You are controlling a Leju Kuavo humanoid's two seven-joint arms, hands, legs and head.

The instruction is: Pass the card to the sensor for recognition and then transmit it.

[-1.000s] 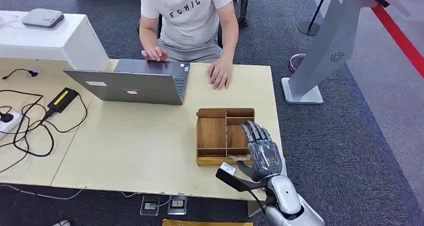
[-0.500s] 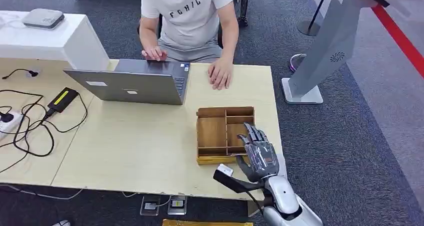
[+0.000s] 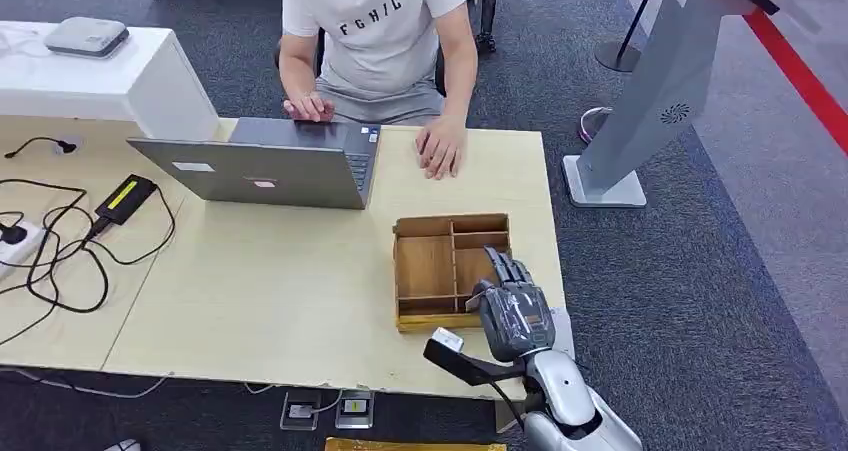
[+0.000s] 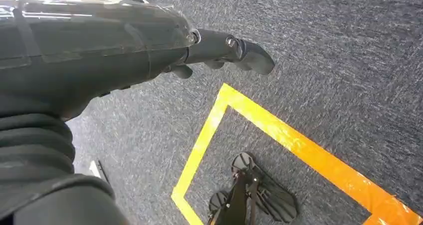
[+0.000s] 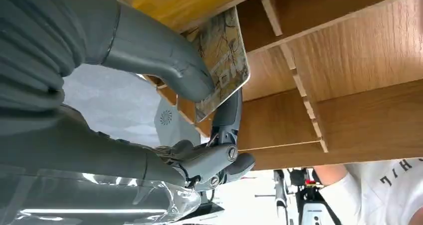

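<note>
Bright, even indoor light; soft shadows (wrist views slightly blurred up close).

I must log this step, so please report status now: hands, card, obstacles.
Right hand pinches card over wooden tray. Left hand hangs by floor, holds nothing. Nothing seen blocking the lift.

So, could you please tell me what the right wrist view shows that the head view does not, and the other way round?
Right wrist view alone: a clear close-up of the card, pinched between the thick grey thumb and a darker finger of the right robot hand, lifted in front of the wooden organiser's dividers.

Head view alone: the laptop, black cables and the tabletop.

Both: the right robot hand, the compartmented wooden organiser, the grey kiosk stand and the seated person in a white T-shirt.
</note>
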